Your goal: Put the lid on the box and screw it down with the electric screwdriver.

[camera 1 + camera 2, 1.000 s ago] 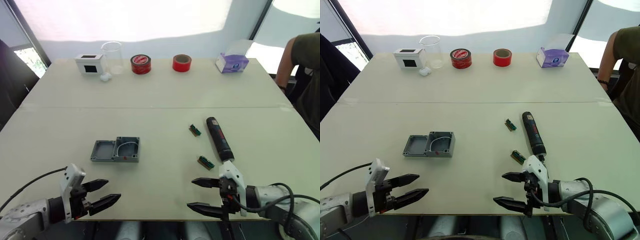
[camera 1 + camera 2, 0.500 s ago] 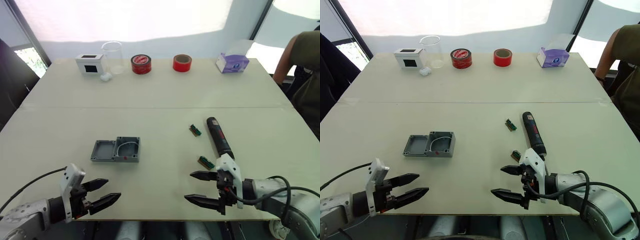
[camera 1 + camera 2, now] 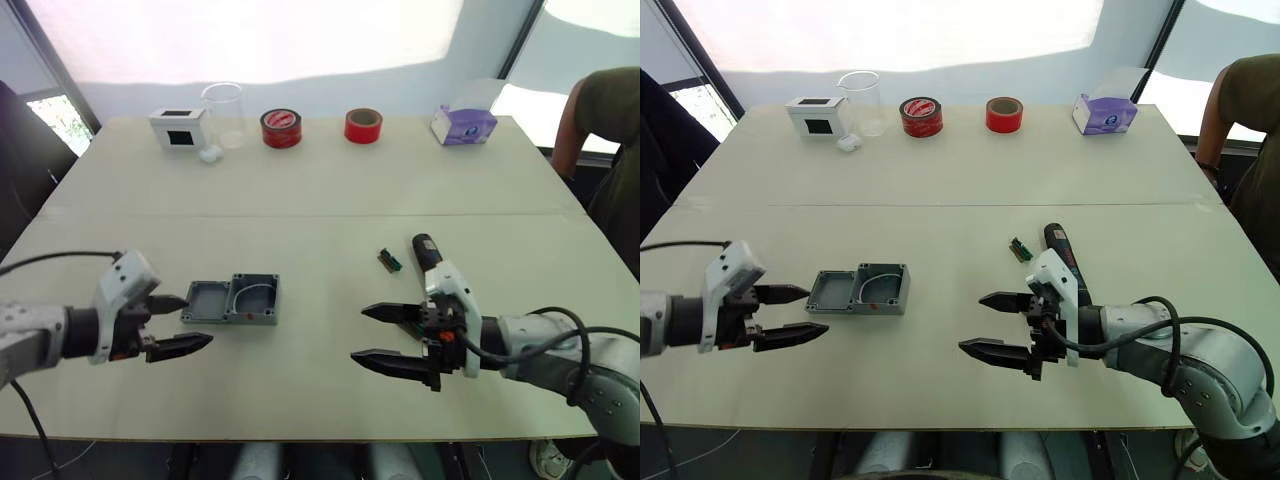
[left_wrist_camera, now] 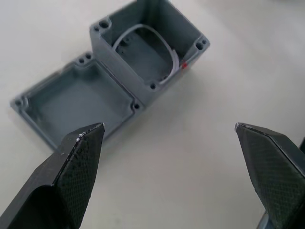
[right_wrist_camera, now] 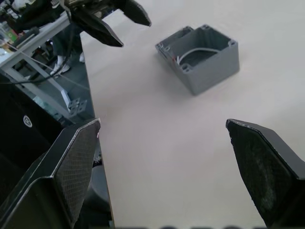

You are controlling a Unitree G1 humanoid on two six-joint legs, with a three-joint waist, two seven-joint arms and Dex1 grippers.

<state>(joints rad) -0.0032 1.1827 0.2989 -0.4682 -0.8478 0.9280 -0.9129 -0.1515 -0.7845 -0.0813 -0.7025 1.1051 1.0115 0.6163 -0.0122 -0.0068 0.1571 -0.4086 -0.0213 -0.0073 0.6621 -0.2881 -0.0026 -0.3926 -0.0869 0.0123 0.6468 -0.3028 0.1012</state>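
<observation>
The left gripper (image 3: 182, 322) hovers spread just beside the lid (image 3: 206, 301), an empty shallow tray lying rim-up against the box (image 3: 254, 298), which holds a thin pale wire, while the right gripper (image 3: 378, 334), also spread, hangs near the electric screwdriver (image 3: 427, 250) on the table (image 3: 320, 190).

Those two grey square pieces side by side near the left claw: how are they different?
The box is deeper than the lid, which is a shallow tray. The box holds a pale looped wire; the lid holds nothing. Both are grey, open side up, touching, with corner screw holes.
</observation>
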